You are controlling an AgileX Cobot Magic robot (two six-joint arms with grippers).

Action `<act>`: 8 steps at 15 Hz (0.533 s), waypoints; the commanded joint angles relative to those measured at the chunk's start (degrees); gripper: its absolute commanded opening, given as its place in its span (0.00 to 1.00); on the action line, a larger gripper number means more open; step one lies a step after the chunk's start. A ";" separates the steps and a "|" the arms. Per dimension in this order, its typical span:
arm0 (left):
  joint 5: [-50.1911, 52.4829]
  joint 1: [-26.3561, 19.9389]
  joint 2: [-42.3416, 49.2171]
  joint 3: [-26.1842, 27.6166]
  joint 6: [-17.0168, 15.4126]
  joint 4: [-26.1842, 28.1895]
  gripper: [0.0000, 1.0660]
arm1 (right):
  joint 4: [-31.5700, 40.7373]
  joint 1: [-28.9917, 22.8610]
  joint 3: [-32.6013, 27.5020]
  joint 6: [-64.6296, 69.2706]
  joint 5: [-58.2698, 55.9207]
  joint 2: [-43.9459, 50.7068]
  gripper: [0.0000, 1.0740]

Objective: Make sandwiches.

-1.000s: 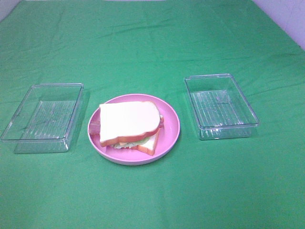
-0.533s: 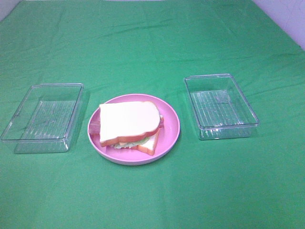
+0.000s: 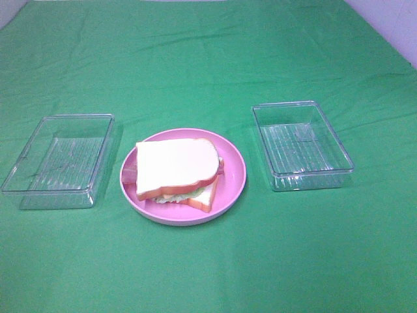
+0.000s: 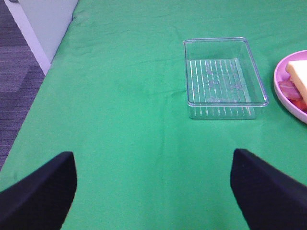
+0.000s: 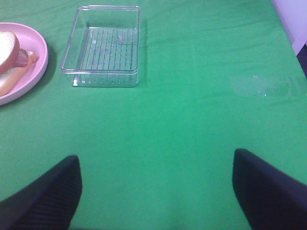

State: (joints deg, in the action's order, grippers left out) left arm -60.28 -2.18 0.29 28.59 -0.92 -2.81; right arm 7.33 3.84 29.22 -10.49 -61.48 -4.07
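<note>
A: What had changed over the last second?

B: Nothing visible. The sandwich (image 3: 176, 171) lay assembled on the pink plate (image 3: 233, 168), between two clear boxes (image 3: 58, 160) (image 3: 303, 145) on the desk (image 3: 208, 59).

A: And the hands?

B: The left hand (image 4: 153, 191) and right hand (image 5: 156, 191) were both released, jaws spread wide, holding nothing. The task appeared finished.

Two clear boxes (image 3: 57, 160) (image 3: 301, 143), pink plate (image 3: 233, 175)
</note>
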 commanded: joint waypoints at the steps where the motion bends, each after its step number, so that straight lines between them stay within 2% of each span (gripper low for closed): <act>1: 0.57 -0.34 1.26 -0.11 -0.06 0.11 0.77 | 0.34 0.34 -0.17 -0.57 0.46 3.09 0.75; 8: 0.57 -0.34 1.15 -0.11 -0.06 0.29 0.77 | 0.69 0.40 -0.17 -0.34 0.46 5.27 0.75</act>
State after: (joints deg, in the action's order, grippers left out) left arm -60.28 -2.18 0.29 28.59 -0.92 -2.81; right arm 8.19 3.84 29.22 -10.49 -61.48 0.34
